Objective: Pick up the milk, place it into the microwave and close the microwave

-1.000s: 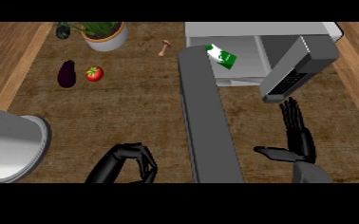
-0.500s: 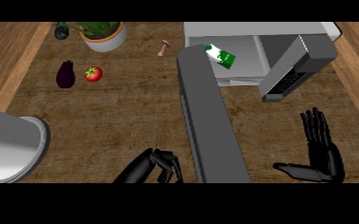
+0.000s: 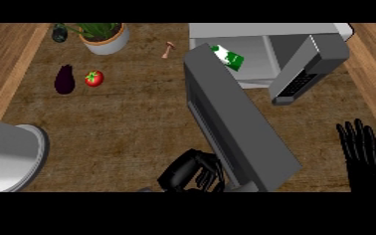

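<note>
Inside the microwave point(image 3: 323, 32), the milk point(image 3: 228, 57) sat tilted, just behind the top edge of the open door point(image 3: 238, 124), its long axis slanting from upper left to lower right. That door swung wide out over the counter point(image 3: 140, 114). Left of the door's near end, the left hand point(image 3: 192, 172) was clenched, fingers curled and touching the door's edge. Well right of the microwave door, the right hand point(image 3: 358, 147) stood released, fingers straight and up. Far left of the microwave lay a tomato point(image 3: 93, 78), an eggplant point(image 3: 64, 79) and a potted plant point(image 3: 103, 37).

Dark wooden counter point(image 3: 140, 119), lighter wood strips along edges
</note>
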